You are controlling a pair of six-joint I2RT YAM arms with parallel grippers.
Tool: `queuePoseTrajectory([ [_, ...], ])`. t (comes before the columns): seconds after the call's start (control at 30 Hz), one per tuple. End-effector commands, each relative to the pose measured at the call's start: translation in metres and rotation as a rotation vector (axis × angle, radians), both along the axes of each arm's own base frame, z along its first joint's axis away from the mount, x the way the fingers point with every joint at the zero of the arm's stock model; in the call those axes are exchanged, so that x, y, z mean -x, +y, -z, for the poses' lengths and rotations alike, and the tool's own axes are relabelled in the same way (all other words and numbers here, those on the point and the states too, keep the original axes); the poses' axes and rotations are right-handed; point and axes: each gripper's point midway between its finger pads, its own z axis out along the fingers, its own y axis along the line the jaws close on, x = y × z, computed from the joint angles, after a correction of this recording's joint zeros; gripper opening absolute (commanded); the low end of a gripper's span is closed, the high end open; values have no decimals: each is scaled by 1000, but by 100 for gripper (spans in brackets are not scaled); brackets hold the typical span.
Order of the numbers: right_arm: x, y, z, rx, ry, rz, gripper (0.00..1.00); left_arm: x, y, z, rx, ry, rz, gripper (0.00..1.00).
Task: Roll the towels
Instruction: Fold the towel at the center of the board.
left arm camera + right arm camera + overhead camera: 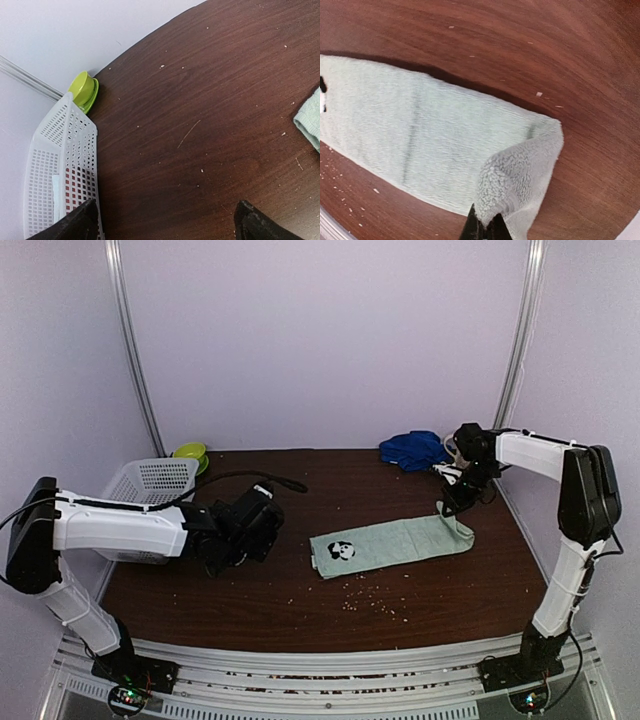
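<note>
Towels, two on a dark brown wooden table [300, 620].

Pale mint-green cloth towel [395, 543] [435, 135]: lies spread as a long strip right of the table's middle, running from lower left to upper right. It is flat along most of its length. A small black-and-white panda print [341, 551] sits near its left end. The right end is lifted and folded back over itself, fleecy underside showing.

Right gripper [447, 508] [485, 227]: jaws clenched on that raised right-end corner of the mint towel, with the cloth pinched between the black fingertips.

Royal blue cloth towel [413, 449]: crumpled in a heap at the far right of the table, near the back wall and well apart from the mint one. Nothing touches it.

Left gripper [165, 227]: jaws spread wide, grasping nothing, over bare wood left of the mint towel, whose left end just shows at the edge of the wrist view.

White perforated plastic basket [150, 480] [55, 165]: at the table's far left. A lime-green bowl [190, 452] [82, 90] sits just behind it.

Pale crumbs [365, 595]: scattered on the wood in front of the mint towel.
</note>
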Motion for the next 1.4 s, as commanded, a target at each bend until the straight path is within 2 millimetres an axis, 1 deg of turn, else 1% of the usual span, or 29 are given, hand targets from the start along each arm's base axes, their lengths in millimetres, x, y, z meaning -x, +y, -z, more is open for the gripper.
queuePoseTrajectory([
  [0.0, 14, 48, -21, -96, 10, -74, 0, -1, -10, 3, 39, 4, 11, 97],
  [0.1, 19, 75, -20, -124, 26, -114, 0, -2, -10, 5, 36, 6, 11, 97],
  [0.2, 19, 101, -22, -172, 37, -134, 0, -2, -11, 4, 37, 5, 11, 98],
  [0.4, 15, 144, -21, -240, 70, -182, 0, -4, -11, 6, 19, 4, 9, 98],
  [0.47, 18, 158, -16, -258, 97, -203, 0, -4, -10, 6, 14, 4, 8, 98],
  [0.6, 25, 185, -14, -297, 127, -246, 0, -4, -10, 6, 12, 2, 7, 98],
  [0.77, 34, 211, -15, -340, 156, -298, 0, -4, -8, 8, 7, 6, 4, 98],
  [0.93, 41, 231, -20, -396, 181, -333, 0, -3, -8, 10, 4, 9, 5, 98],
  [1.37, 41, 256, -8, -448, 222, -357, 0, -5, -9, 15, -9, 17, 2, 98],
])
